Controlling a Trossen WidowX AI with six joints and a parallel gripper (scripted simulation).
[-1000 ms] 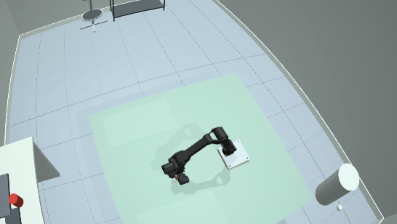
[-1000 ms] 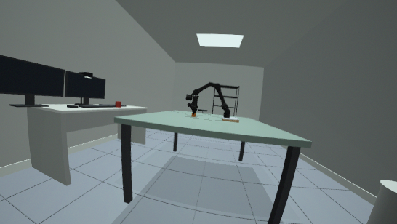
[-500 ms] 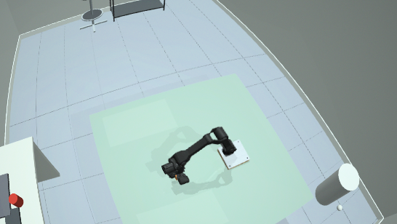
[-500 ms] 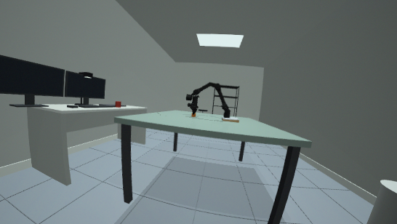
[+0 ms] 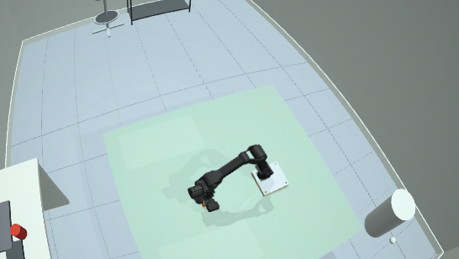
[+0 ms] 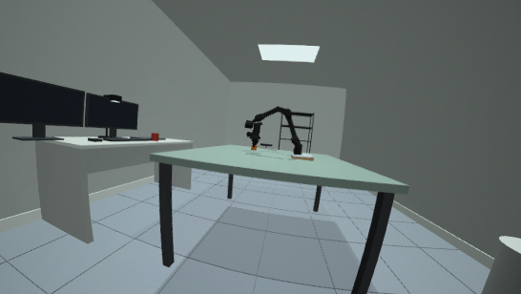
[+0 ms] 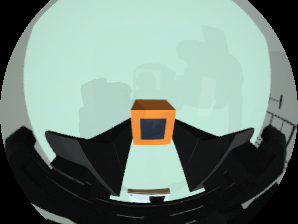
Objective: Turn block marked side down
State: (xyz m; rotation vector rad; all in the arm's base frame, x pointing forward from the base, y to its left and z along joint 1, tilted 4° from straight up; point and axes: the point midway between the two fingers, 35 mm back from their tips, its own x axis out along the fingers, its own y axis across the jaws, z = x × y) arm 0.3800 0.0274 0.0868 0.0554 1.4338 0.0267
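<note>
Gripper closed on the orange block, with the white base plate as landmark

Take the white base plate (image 5: 278,187) (image 6: 307,157) as your reference: the block (image 5: 203,204) (image 6: 254,148) (image 7: 153,127) is well apart from it, toward the white side table (image 5: 25,185) (image 6: 119,155) that carries the red cylinder (image 5: 19,231) (image 6: 155,136). Your green desk (image 5: 147,185) (image 6: 281,167) extends past the block on every side, so its edges lie well apart from the block. The arm (image 5: 230,167) (image 6: 278,110) rises from the plate, arches over, and points the gripper (image 6: 254,145) (image 7: 152,121) down at the block. You have both fingers on opposite sides of the block, gripping it. Its marked face, a dark square framed in orange, faces the wrist camera; the adjoining side appears a darker orange.
</note>
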